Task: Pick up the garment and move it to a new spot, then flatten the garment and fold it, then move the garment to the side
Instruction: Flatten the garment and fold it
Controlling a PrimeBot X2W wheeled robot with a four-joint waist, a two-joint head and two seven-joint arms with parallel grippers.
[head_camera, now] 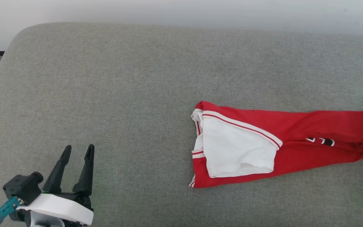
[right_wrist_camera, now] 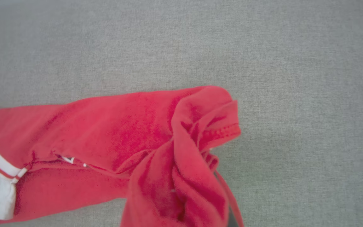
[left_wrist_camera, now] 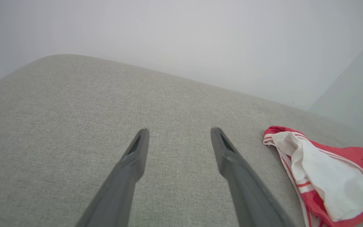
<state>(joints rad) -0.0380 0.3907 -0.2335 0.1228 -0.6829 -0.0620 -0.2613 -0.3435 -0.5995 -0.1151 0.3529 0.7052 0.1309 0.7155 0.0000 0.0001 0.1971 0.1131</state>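
A red soft T-shirt with white sleeves [head_camera: 295, 126] lies stretched on the right side of the grey cloth cushion [head_camera: 121, 78]. Its black letters [head_camera: 327, 142] are folded away, unreadable. Left gripper [head_camera: 79, 147], over the cushion's near-left corner: fingers apart. Right gripper: closed on the red cloth.

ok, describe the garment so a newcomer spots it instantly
On the grey fabric cushion, look at its right half: a red soft-fabric T-shirt lies stretched sideways, bunched at its right end. It is the only cloth item, marked by a white sleeve with red-white stripe trim.
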